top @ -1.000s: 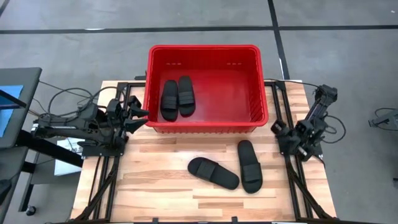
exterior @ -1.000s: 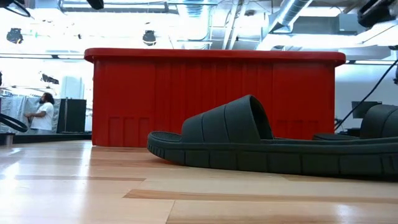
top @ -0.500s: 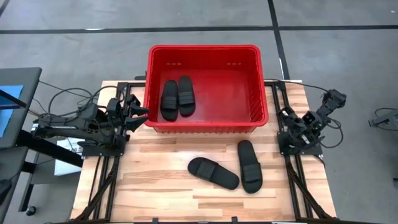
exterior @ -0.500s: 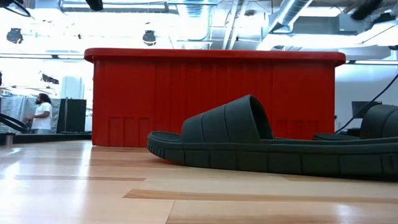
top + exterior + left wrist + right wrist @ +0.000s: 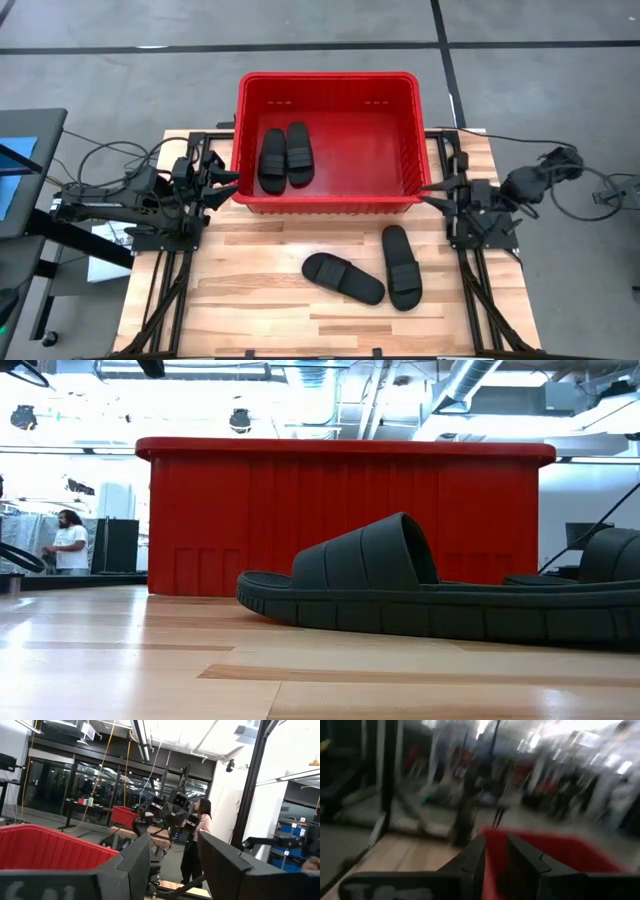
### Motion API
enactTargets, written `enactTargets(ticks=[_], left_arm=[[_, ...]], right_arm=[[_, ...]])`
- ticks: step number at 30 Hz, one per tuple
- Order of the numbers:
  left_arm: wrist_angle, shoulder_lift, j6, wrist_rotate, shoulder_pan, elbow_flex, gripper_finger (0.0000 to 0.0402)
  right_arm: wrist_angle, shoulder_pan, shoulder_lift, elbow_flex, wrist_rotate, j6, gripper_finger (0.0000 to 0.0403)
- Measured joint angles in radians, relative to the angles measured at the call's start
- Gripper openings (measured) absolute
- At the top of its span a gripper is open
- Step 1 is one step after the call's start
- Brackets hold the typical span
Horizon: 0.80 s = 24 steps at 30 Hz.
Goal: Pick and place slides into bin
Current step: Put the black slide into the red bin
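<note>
The right gripper [image 5: 428,193], its two dark fingers a narrow gap apart and empty, hangs beside the right wall of the large red ribbed plastic bin [image 5: 326,81]. The left gripper [image 5: 226,179] waits partly open and empty at the opposite wall. Two black matte foam slide sandals [image 5: 286,156] lie inside; two more [image 5: 371,270] rest on the wooden table [image 5: 250,290]. Seemingly between picks, the next move needs a reach down to the near sandal.

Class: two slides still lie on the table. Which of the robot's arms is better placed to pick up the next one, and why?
Probably the right. Both table slides lie right of centre, nearer the right gripper; the left gripper sits by the bin's left wall.
</note>
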Motion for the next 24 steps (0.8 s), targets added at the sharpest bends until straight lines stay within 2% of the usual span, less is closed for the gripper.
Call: enactTargets(ticks=[3, 5, 9, 17, 21, 24], left_arm=[[-0.002, 0.0, -0.008, 0.0, 0.0, 0.0, 0.0154], [-0.006, 0.0, -0.009, 0.003, 0.0, 0.0, 0.0154], [-0.007, 0.0, -0.01, 0.006, 0.0, 0.0, 0.0153], [-0.007, 0.0, -0.055, 0.028, 0.0, 0.0, 0.0153], [-0.008, 0.0, -0.067, 0.06, 0.0, 0.0, 0.0153], [-0.008, 0.0, -0.069, 0.08, 0.0, 0.0, 0.0153]], right_arm=[[-0.268, -0.045, 0.06, 0.139, -0.144, 0.16, 0.007], [-0.383, -0.072, 0.104, 0.204, -0.247, 0.245, 0.007], [-0.55, -0.113, 0.186, 0.243, -0.381, 0.417, 0.007], [-0.771, -0.17, 0.375, 0.244, -0.391, 0.755, 0.007], [-0.799, -0.146, 0.465, 0.245, -0.397, 0.851, 0.007], [-0.852, -0.111, 0.519, 0.245, -0.459, 0.9, 0.007]])
